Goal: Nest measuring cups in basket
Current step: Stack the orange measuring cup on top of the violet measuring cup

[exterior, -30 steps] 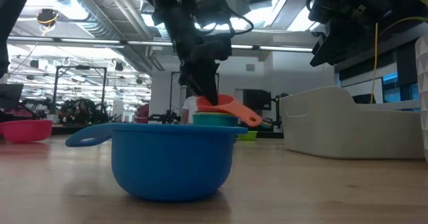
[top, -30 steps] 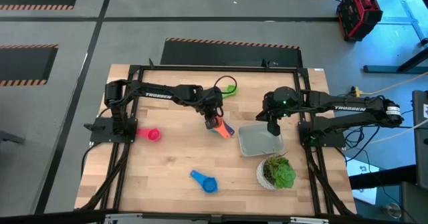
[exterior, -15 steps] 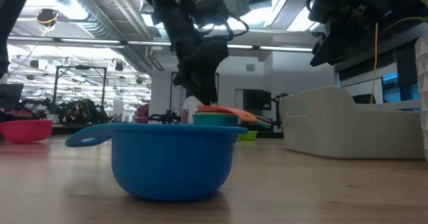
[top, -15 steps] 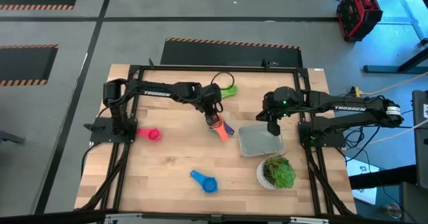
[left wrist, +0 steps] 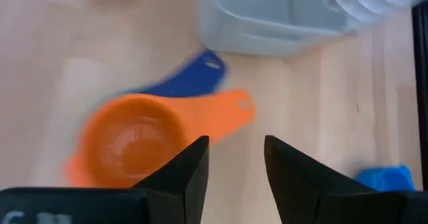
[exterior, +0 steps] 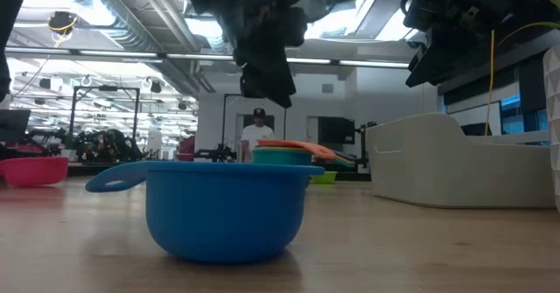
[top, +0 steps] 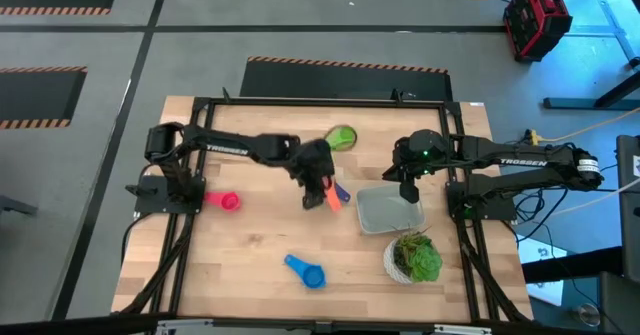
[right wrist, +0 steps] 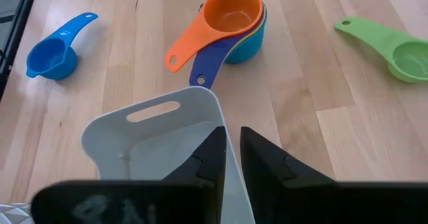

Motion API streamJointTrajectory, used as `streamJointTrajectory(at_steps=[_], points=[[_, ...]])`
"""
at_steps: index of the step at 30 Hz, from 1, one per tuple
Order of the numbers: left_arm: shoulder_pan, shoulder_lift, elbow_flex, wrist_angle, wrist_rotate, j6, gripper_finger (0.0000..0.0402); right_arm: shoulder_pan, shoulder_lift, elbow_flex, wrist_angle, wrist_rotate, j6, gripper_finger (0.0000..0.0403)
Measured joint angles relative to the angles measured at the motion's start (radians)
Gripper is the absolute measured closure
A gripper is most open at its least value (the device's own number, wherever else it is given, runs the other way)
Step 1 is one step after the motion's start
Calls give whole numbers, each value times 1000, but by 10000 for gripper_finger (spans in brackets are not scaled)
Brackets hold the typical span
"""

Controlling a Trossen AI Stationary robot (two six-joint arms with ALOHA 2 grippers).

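Observation:
An orange cup [top: 327,197] sits nested on top of a teal cup and a dark blue one, forming a stack [right wrist: 235,23] on the table left of the light-gray basket [top: 390,213]. My left gripper [top: 318,178] hovers open above this stack [left wrist: 134,142] without touching it. A green cup [top: 342,137], a pink cup [top: 228,201] and a blue cup [top: 307,271] lie apart on the wood. My right gripper [top: 408,189] is above the basket's far rim. My right gripper [right wrist: 231,132] hovers nearly shut above the basket's far rim [right wrist: 226,117], holding nothing. Both fingers are above the basket. It comes from above, pointing down. The basket stands flat on the table.
A round white pot with a green plant [top: 413,258] stands just near of the basket. The blue cup [exterior: 223,210] fills the foreground of the low view. Black frame rails run along the table's left and right sides. People stand in the room beyond.
My left gripper has let go of the orange cup and risen clear of the stack. The cup, held tilted a second ago, now lies level on the teal cup. The green cup, partly covered by the arm before, now shows fully.

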State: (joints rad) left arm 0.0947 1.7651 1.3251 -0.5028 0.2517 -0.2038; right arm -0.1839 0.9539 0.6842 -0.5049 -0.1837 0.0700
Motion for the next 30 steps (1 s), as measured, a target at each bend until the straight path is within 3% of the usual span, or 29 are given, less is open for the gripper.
streamJointTrajectory(at_steps=[14,30], points=[[-235,77,-2,14,-236,-67,264,0,0,0,1,0,0,352],[-242,228,-1,181,-309,-78,264,0,6,0,24,0,0,352]])
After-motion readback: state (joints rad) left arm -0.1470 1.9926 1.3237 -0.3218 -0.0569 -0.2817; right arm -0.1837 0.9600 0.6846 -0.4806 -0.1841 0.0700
